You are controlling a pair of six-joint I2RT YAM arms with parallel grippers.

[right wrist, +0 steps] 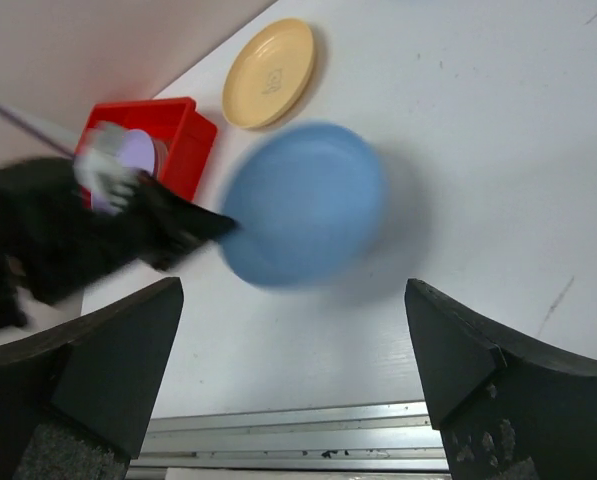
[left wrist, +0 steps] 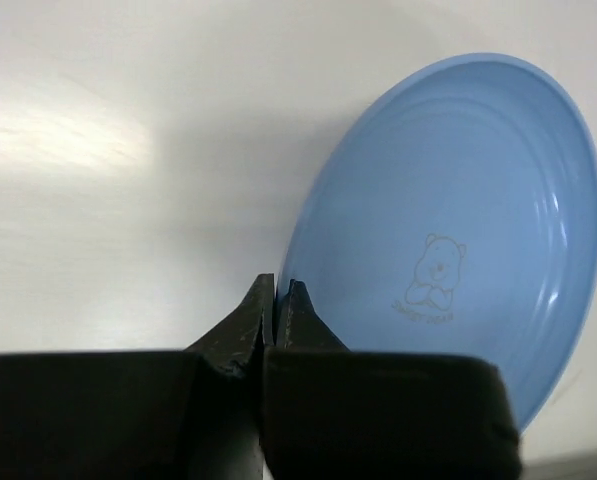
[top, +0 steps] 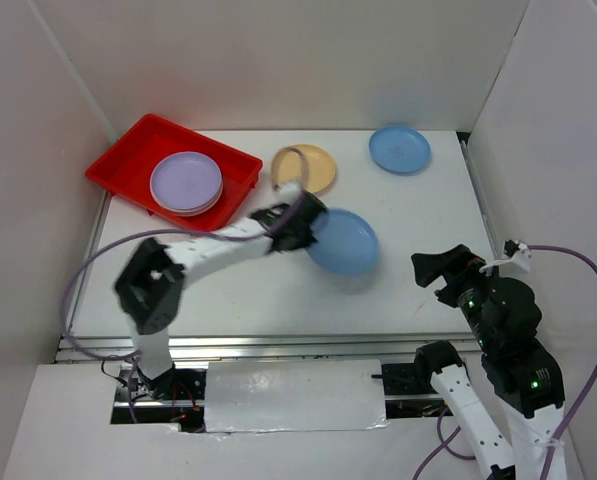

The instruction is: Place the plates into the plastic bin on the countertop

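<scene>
The left fingers (left wrist: pixel 300 318) are pinched shut on the rim of a blue plate (left wrist: pixel 448 230). They're holding it tilted over the middle of the desk (top: pixel 418 215), a bit right of the red bin (top: pixel 118 165). The bin sits at the back left with a stack of purple plates (top: pixel 186 182) in it. A yellow plate (top: pixel 304 168) lies just beside the bin, and a second blue plate (top: pixel 399 148) is at the back right. The right fingers (right wrist: pixel 108 365) are spread wide, gripping nothing, over the front right.
</scene>
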